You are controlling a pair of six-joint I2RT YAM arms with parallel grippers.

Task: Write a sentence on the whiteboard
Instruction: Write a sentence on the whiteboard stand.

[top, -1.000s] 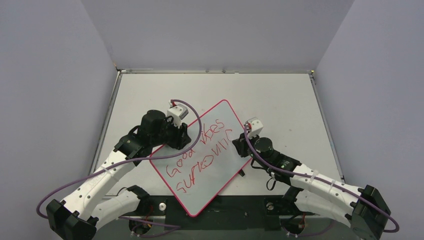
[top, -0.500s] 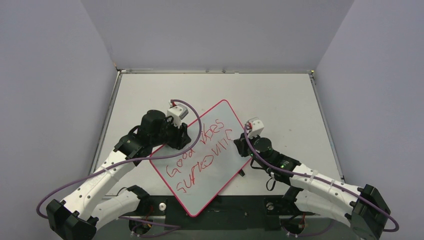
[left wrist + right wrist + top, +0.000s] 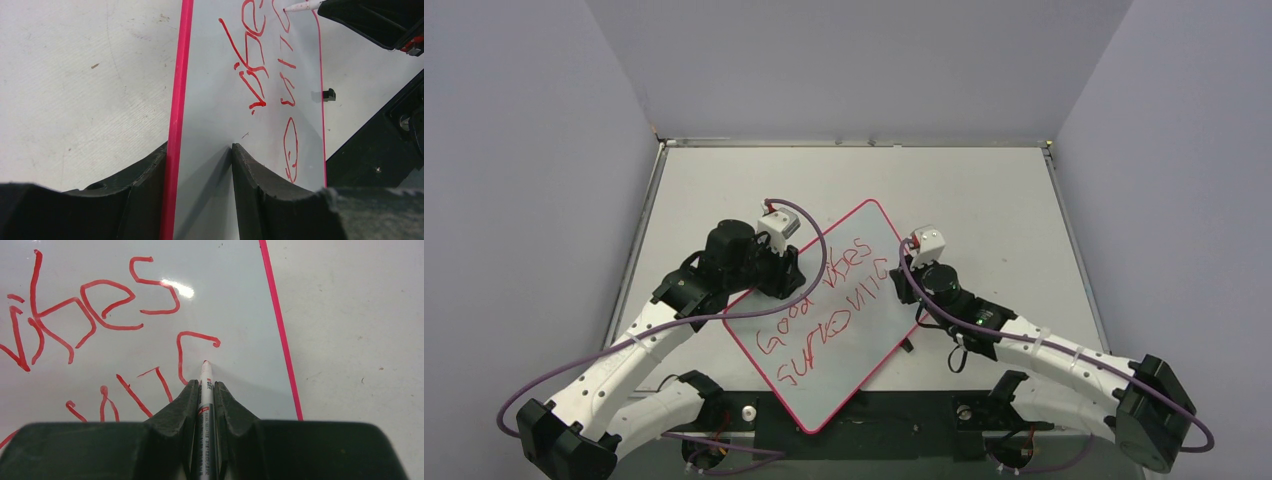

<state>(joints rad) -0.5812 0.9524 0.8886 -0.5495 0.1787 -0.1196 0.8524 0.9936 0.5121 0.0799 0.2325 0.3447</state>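
Note:
The whiteboard [image 3: 826,392] lies slanted on the table, white with a thin pink frame. The sentence [image 3: 822,310] runs across it in two lines of red handwriting. My left gripper [image 3: 779,272] is shut on the board's left edge; in the left wrist view [image 3: 199,146] one finger is outside the frame and the other lies on the white face [image 3: 210,100]. My right gripper [image 3: 902,285] is shut on a marker [image 3: 205,374]. Its red tip touches the board beside a fresh curved stroke [image 3: 187,342] at the end of the second line. The tip also shows in the left wrist view [image 3: 302,6].
A small black clip [image 3: 908,346] sits on the board's right edge, also in the left wrist view [image 3: 328,94]. Grey walls close in the table on three sides, with a metal rim [image 3: 854,143] at the back. The board's near corner overhangs the dark front ledge [image 3: 894,425].
My right gripper has moved toward the far end of the board with the marker, and a new curved red stroke has appeared at the end of the second line. The left arm has not moved.

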